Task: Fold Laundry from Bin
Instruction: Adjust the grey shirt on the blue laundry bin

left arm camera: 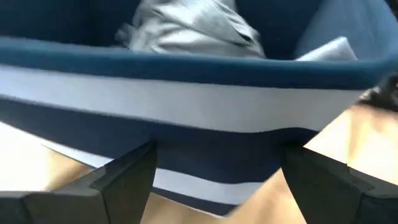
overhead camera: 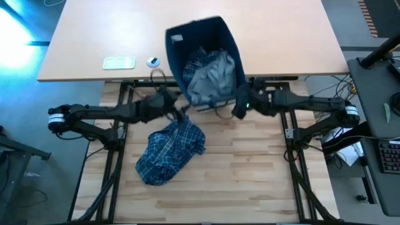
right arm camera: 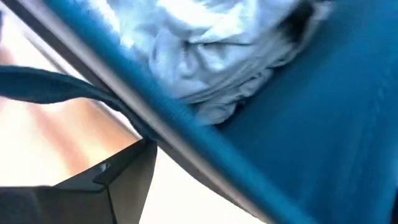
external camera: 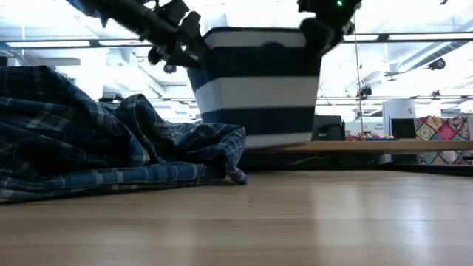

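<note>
Plaid garment dumped up front on the desk for folding, bin tipped behind it with grey T-shirt inside, left gripper and right gripper spread wide, flanking its rim, grasping nothing.

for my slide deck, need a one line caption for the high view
Both arms reach the navy bin holding grey and plaid laundry; one plaid garment lies crumpled on the wooden table.
</note>
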`<state>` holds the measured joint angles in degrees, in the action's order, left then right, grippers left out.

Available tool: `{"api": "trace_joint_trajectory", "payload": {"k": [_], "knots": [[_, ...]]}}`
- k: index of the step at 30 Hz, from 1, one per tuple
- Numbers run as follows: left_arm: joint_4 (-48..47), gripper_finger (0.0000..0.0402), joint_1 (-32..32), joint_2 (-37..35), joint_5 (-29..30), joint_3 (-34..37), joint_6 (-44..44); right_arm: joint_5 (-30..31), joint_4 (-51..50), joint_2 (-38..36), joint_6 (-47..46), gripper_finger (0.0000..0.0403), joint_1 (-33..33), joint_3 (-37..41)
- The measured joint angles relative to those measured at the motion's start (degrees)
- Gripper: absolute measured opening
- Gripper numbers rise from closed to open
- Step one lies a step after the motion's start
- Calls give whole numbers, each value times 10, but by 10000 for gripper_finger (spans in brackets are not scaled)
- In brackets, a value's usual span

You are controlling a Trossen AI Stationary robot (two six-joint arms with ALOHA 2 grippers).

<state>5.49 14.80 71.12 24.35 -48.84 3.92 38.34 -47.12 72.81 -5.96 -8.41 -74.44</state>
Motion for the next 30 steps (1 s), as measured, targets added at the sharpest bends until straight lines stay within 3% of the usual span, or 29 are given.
{"api": "trace_joint_trajectory", "payload": {"k": [7, 13, 21, 25, 30], "knots": [[-77, 312, 109, 1, 15, -87, -73, -48, 60, 6, 13, 297, -83, -47], [-103, 312, 176, 0, -57, -93, -63, -89, 127, 34, 23, 297, -130, -41], [-196, 312, 155, -61, -86, -90, -57, -88, 247, 120, 41, 297, -182, -41], [-288, 312, 138, -105, -95, -83, -33, -89, 256, 152, 42, 297, -204, -69], [-383, 312, 86, -138, -153, -73, 14, -88, 231, 165, 49, 297, -201, -107]]}}
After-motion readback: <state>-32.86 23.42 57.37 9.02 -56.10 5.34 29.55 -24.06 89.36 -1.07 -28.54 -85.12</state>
